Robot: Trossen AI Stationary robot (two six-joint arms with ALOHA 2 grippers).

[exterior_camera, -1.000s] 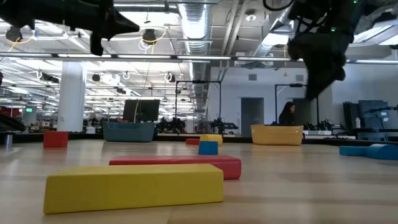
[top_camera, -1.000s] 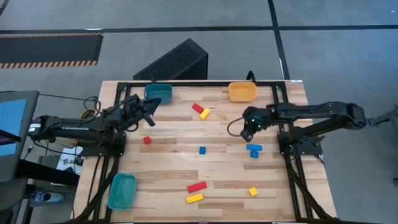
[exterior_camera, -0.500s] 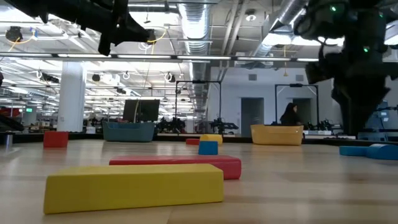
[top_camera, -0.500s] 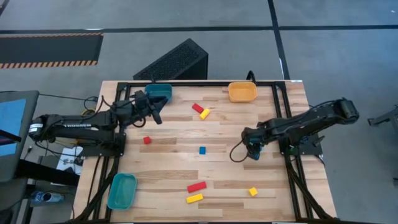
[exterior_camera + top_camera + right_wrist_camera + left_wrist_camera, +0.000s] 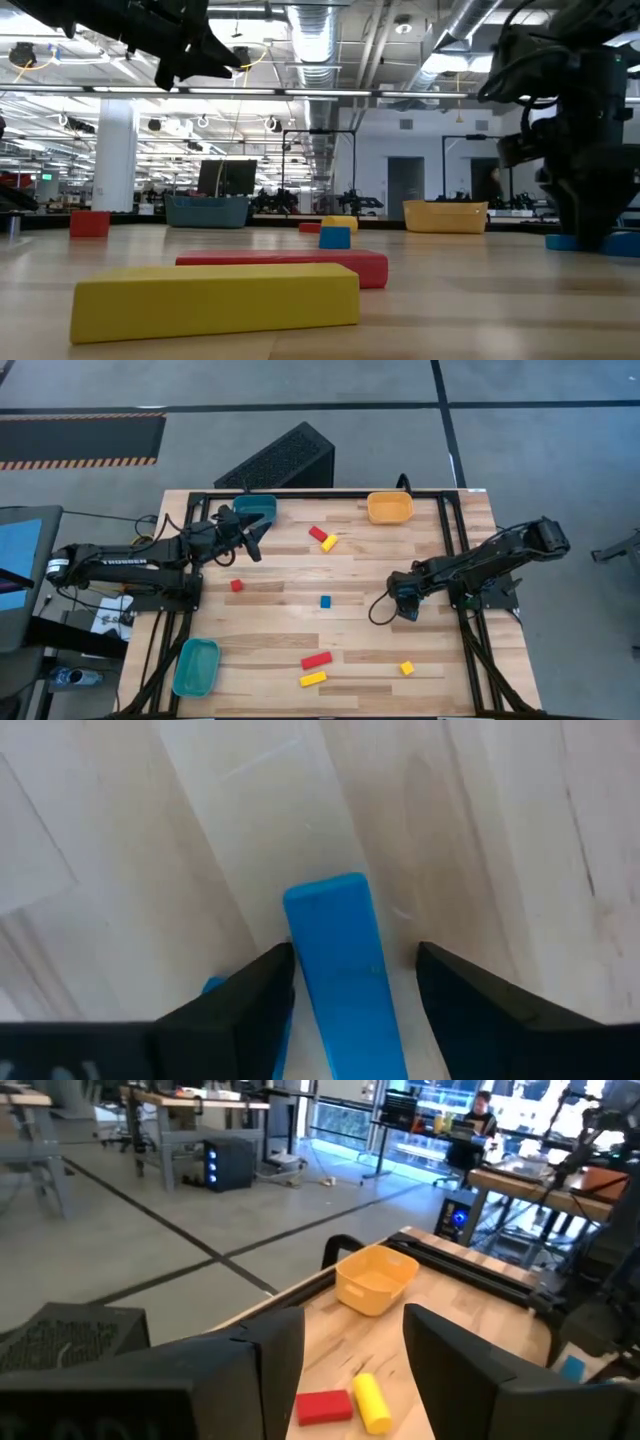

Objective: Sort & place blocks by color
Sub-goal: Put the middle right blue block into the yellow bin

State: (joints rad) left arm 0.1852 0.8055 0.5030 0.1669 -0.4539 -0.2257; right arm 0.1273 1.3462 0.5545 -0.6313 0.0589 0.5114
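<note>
Surface of pale wood planks, bins along its edges: teal bin and orange bin at the far edge, a second teal bin at the near left corner. My left gripper hangs above the surface just beside the far teal bin, jaws open, nothing between them. My right gripper is down at the surface on the right side, jaws open and straddling a blue bar; a second blue piece peeks out beside one finger. Not yet gripped. Other blocks lie loose: red bar and yellow bar near the front, red and yellow pair toward the far edge, blue cube mid-surface, red cube at left, yellow cube at front right. Judgement: the blue bar looks rigid, light and smooth-faced, so it could slip or twist; best taken across its narrow width, on the long flat sides, near mid-length.
</note>
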